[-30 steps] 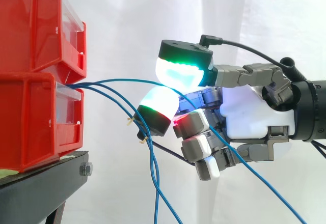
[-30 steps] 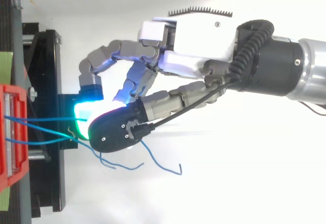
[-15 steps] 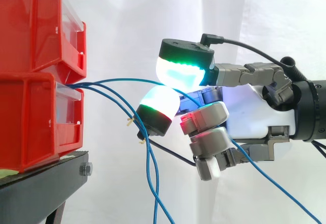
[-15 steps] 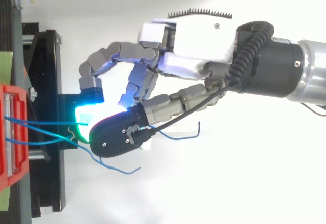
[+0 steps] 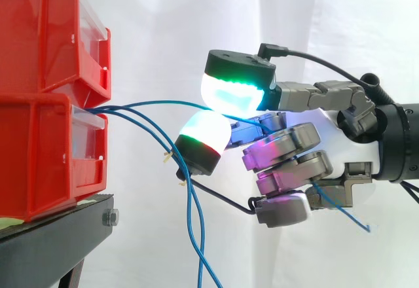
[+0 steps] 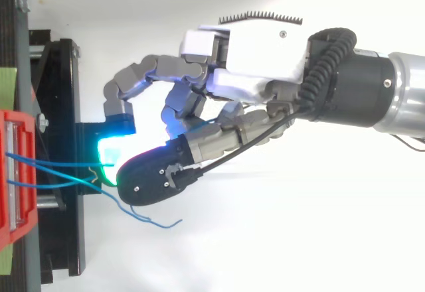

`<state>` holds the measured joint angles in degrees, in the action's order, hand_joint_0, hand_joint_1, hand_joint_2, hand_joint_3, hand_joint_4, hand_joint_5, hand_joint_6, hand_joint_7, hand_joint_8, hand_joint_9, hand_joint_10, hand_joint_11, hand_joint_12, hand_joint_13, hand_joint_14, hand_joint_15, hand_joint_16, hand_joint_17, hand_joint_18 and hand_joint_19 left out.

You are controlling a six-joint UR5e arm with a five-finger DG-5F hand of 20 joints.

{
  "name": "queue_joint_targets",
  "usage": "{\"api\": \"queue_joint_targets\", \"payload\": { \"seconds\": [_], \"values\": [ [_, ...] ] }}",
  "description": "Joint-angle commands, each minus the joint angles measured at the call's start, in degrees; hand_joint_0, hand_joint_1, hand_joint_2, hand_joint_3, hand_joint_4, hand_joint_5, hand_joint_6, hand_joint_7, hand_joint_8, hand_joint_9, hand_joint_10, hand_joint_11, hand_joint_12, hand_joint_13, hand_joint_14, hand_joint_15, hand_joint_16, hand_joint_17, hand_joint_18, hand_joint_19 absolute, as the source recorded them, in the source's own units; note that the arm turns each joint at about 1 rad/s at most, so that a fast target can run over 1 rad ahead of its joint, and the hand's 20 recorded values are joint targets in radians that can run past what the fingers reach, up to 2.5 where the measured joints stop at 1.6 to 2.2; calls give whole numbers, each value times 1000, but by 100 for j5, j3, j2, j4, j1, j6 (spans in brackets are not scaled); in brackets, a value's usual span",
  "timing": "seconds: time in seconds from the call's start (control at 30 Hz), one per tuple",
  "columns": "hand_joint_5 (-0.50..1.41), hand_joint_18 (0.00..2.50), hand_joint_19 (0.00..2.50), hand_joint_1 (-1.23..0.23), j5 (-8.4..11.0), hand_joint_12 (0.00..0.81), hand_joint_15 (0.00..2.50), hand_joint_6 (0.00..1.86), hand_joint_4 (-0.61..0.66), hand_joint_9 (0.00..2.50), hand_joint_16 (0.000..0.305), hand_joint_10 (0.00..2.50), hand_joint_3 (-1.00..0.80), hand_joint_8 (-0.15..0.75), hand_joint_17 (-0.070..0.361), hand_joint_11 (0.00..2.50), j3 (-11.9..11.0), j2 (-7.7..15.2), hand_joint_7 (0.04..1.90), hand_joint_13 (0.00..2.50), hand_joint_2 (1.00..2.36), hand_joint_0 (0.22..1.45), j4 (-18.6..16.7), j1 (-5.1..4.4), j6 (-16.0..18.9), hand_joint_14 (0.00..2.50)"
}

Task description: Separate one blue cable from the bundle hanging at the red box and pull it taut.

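Clearly the hand [image 5: 353, 147] has one blue cable [image 5: 157, 103] singled out. The cable leaves the front of the lower red box [image 5: 46, 157] at the left and runs right in a shallow arch. It then passes between two glowing fingertips [image 5: 232, 95] that close on it from above and below. The other fingers are curled round the same cable further right, and its free end [image 5: 357, 221] sticks out below the palm. So the fingers are clamped on the cable, not apart.

The rest of the bundle [image 5: 194, 222] drops away from the box and hangs below the lower pad, near it; whether it touches I cannot tell. In the top view the hand [image 6: 259, 46] reaches in from the right, toward the box on its black stand [image 5: 59, 242].

The cable's long axis lies left to right, box end at the left and loose end pointing right and down. The arch suggests slack remains, so I judge the pull must go right, straight away from the box, along that axis.
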<state>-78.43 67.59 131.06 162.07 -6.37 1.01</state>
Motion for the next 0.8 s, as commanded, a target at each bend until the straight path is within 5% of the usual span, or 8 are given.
{"api": "queue_joint_targets", "payload": {
  "seconds": [0.0,0.23,0.77],
  "values": [
    [-178,1343,1204,-774,12,368,1510,828,63,1080,46,1293,-88,304,103,1614,0,-1,1098,1126,1023,659,0,4,4,1947],
    [-178,1443,1461,-776,-6,378,1456,830,58,1034,43,1609,-67,305,96,1510,0,34,1096,993,1023,658,0,4,57,2496],
    [-173,1507,1459,-778,-15,386,1442,838,59,1037,45,1781,-22,318,102,1456,35,43,1120,981,1021,658,-9,22,163,2500]
  ]
}}
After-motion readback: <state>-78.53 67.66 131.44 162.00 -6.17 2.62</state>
